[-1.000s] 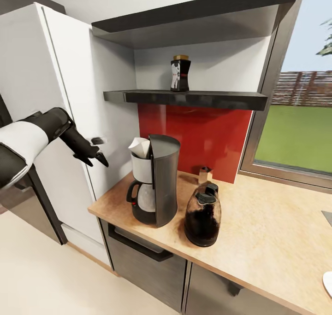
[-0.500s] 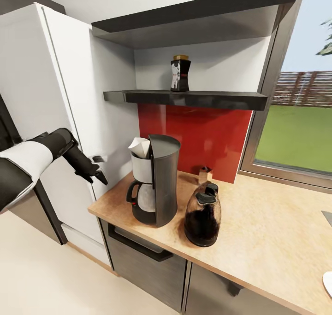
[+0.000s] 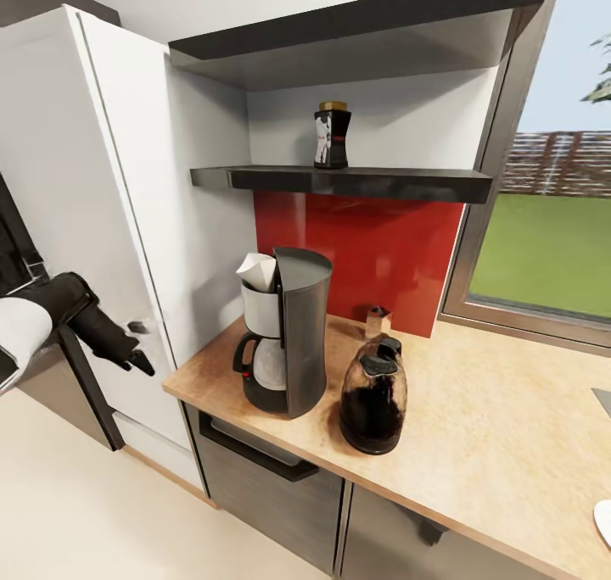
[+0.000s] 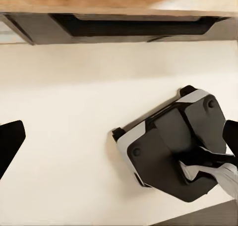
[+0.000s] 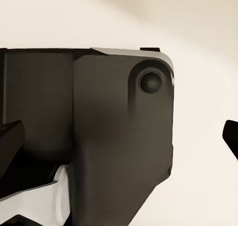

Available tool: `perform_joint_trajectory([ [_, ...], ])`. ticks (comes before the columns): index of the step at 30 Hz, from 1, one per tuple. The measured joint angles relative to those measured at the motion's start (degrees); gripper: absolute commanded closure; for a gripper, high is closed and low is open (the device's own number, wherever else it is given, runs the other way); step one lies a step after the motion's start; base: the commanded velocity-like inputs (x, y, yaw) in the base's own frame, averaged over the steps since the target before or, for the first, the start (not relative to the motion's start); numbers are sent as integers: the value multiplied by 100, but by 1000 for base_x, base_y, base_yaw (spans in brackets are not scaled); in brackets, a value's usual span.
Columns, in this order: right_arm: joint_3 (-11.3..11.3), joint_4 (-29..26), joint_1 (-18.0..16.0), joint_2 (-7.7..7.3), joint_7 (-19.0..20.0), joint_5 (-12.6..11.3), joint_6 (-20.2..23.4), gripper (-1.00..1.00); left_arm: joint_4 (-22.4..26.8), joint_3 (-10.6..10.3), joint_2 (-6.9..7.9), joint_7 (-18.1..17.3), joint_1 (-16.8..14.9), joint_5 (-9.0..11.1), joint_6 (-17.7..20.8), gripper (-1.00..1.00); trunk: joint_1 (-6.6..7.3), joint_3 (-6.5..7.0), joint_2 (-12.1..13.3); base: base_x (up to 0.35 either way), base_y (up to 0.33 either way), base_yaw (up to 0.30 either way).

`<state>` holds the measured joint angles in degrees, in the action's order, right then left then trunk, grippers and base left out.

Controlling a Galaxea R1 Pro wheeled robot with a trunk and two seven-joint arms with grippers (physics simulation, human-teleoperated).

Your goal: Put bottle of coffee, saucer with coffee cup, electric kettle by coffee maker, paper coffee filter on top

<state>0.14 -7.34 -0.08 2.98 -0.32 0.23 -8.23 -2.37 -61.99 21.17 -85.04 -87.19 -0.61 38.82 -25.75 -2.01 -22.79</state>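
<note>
Coffee maker [image 3: 284, 342] on countertop [image 3: 501, 427], w/ paper coffee filter [image 3: 257, 270] on top.
L gripper [image 3: 140, 347] hangs low beside the white cabinet [image 3: 127, 181], fingers spread, nothing btwn them, well short of the counter edge. Beyond the fingers: coffee maker, then electric kettle [image 3: 373, 393] just beside it. Bottle of coffee [image 3: 332, 135] upright on kitchen shelf [image 3: 339, 181], high above. R gripper [image 5: 119, 146]: fingers spread over robot base [image 5: 114, 137], empty.

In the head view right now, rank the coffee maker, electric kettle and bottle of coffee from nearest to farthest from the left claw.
1. Coffee maker, at the countertop's left end, closest to the left claw.
2. Electric kettle, on the counter beyond the coffee maker.
3. Bottle of coffee, up on the black shelf, farthest.
</note>
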Motion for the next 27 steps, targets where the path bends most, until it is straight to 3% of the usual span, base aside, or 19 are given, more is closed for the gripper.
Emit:
perform_joint_trajectory([
  [3, 0, 0, 0, 0, 0, 1, 0, -100, 3, 28, 214, 16, 242, 267, -262, -100, 0, 0, 0, 0, 0, 0],
  [4, 1, 0, 0, 0, 2, 1, 0, -100, 2, 20, 339, 95, 453, 539, -426, -100, 0, -1, -1, 0, 0, 0],
  [9, 2, 0, 0, 0, 0, 1, 0, -100, -2, 58, 441, 498, 973, 1069, -652, -100, 0, 0, 1, 0, 0, 0],
  [13, 3, 0, 0, 0, 0, 3, -5, -100, -15, 37, 483, 1050, 1637, 1790, -1026, -100, 0, -1, 0, 0, 0, 0],
  [15, 3, 0, 0, 0, 0, 2, -7, -100, -19, 30, 491, 1417, 2025, 2150, -1291, -100, 0, -1, 0, 0, 0, 0],
  [21, -1, 0, 0, 0, 0, 1, -9, -100, -6, 34, 466, 2674, 2910, 2930, -1538, -100, 0, 0, 0, 0, 0, 0],
  [22, -3, 0, 0, 0, 1, 1, -9, -100, -2, 12, 456, 2959, 3088, 3155, -1571, -100, 0, -1, 0, 0, 0, 0],
  [24, -4, 0, 0, 0, 2, -1, -9, -100, 7, 3, 415, 3631, 3570, 3845, -1908, -100, 0, -1, 0, 0, 0, 0],
  [27, -8, 0, 0, 0, 1, -4, -9, -100, 7, 12, 334, 4101, 3963, 4424, -2423, -100, 0, 0, 0, 0, 0, 0],
])
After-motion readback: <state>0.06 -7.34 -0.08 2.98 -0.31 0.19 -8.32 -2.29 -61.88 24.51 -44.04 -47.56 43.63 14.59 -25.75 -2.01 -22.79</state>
